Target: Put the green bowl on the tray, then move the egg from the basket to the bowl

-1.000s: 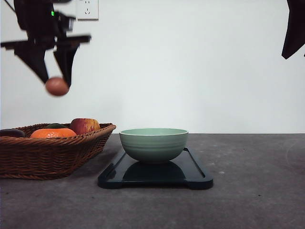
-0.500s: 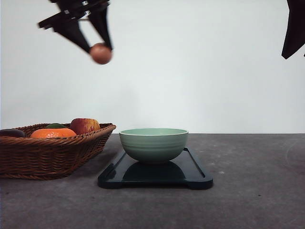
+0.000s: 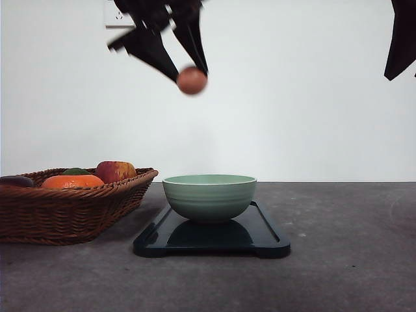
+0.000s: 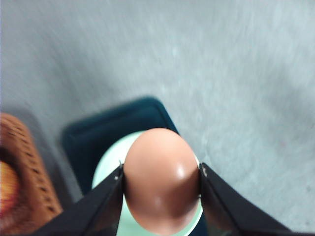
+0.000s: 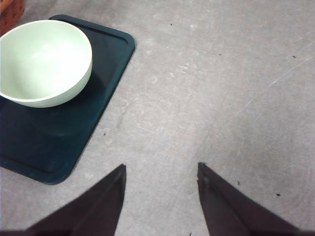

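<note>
The green bowl (image 3: 209, 195) stands upright and empty on the dark tray (image 3: 211, 242) at the table's middle. High above it and slightly left, my left gripper (image 3: 191, 77) is shut on the reddish-brown egg (image 3: 192, 80). In the left wrist view the egg (image 4: 161, 180) sits between both fingers (image 4: 103, 209), with the bowl (image 4: 109, 167) and tray (image 4: 93, 135) below it. The wicker basket (image 3: 71, 207) stands at the left. My right gripper (image 5: 160, 184) hangs open over bare table, right of the tray (image 5: 59, 132) and bowl (image 5: 44, 61).
The basket holds an orange fruit (image 3: 72, 181), a red-yellow apple (image 3: 116, 171) and a dark item (image 3: 15, 181). A wall socket (image 3: 112, 15) is behind the left arm. The right arm (image 3: 402, 39) hangs at the upper right. Grey table (image 3: 344, 260) extends right of the tray.
My left gripper has carried the egg rightward from above the basket to above the bowl, rising and then dipping slightly. The right arm, bowl and tray have not moved.
</note>
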Controlling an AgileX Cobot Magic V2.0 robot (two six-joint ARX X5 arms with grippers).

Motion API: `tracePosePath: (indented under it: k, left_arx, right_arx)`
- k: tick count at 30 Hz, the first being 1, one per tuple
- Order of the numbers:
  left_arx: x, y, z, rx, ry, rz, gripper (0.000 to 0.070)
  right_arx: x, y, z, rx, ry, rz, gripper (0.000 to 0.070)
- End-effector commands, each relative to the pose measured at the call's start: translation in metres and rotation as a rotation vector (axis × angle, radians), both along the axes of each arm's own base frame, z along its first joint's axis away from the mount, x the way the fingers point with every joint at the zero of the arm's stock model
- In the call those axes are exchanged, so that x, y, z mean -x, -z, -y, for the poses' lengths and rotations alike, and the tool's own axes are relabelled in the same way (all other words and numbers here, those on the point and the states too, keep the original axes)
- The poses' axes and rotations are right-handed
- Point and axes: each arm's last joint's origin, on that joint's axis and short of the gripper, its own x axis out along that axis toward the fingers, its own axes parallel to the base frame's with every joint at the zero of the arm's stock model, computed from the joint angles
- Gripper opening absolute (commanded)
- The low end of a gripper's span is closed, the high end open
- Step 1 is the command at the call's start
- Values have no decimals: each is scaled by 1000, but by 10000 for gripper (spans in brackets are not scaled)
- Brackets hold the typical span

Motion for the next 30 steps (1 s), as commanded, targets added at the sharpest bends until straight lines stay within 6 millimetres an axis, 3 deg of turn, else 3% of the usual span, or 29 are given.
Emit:
tracePosePath:
  k: [1, 18, 24, 30]
  left_arx:
    - [-7, 7, 11, 7, 8, -3, 151]
    - [-41, 111, 42, -124, 20, -189, 151]
    - [-42, 128, 48, -147, 31, -221, 151]
    - [-42, 129, 50, -159, 26, -212, 151]
  right_arx:
    - [-1, -2, -1, -5, -2, 4, 282]
    - [0, 0, -1, 5, -2, -17, 282]
    - [0, 0, -1, 5, -2, -17, 281]
    - [0, 0, -1, 5, -2, -17, 282]
